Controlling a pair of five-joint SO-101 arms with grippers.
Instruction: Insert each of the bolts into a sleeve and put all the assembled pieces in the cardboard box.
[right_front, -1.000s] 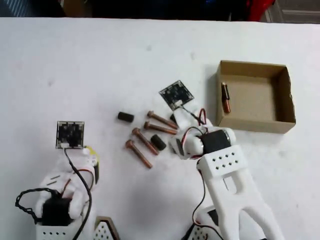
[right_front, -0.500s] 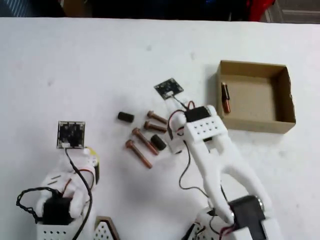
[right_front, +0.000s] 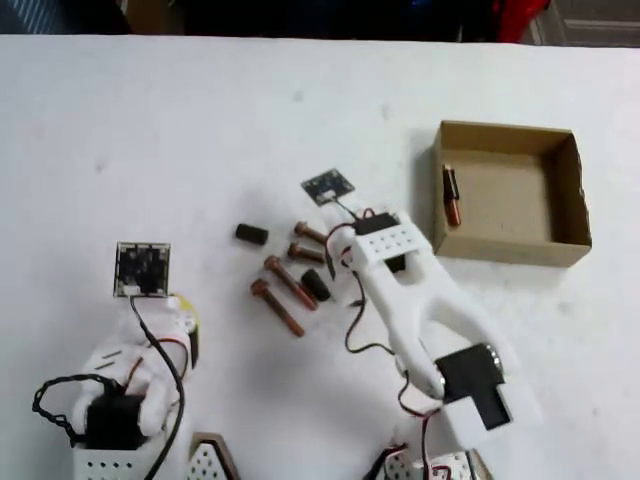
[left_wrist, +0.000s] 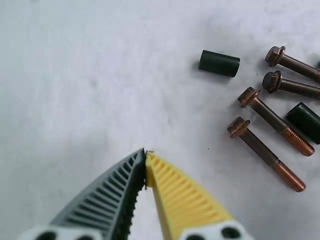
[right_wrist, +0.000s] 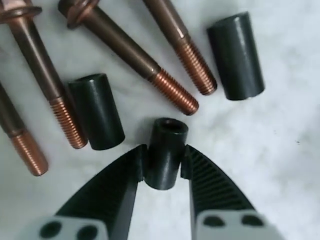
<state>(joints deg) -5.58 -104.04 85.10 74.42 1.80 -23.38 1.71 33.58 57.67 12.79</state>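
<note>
Black and smooth, a short cylindrical sleeve (right_wrist: 166, 150) with an open bore sits pinched between the ribbed fingers of the right tool (right_wrist: 164, 162). The right arm has stretched forward over the cluster in the last second, which suggests the next bolt-and-sleeve pairing is under way. Around it on the white table (right_front: 150, 130) lie four copper-coloured bolts (right_front: 290, 282) with flanged hex heads and threaded tips, plus loose sleeves (right_wrist: 97, 112), and one assembled piece (right_front: 452, 195) lies in the cardboard box (right_front: 505, 128). The left tool (left_wrist: 145, 160), its grey and yellow ridged fingers pressed together on nothing, hangs over bare table off to the side of the bolts.
</note>
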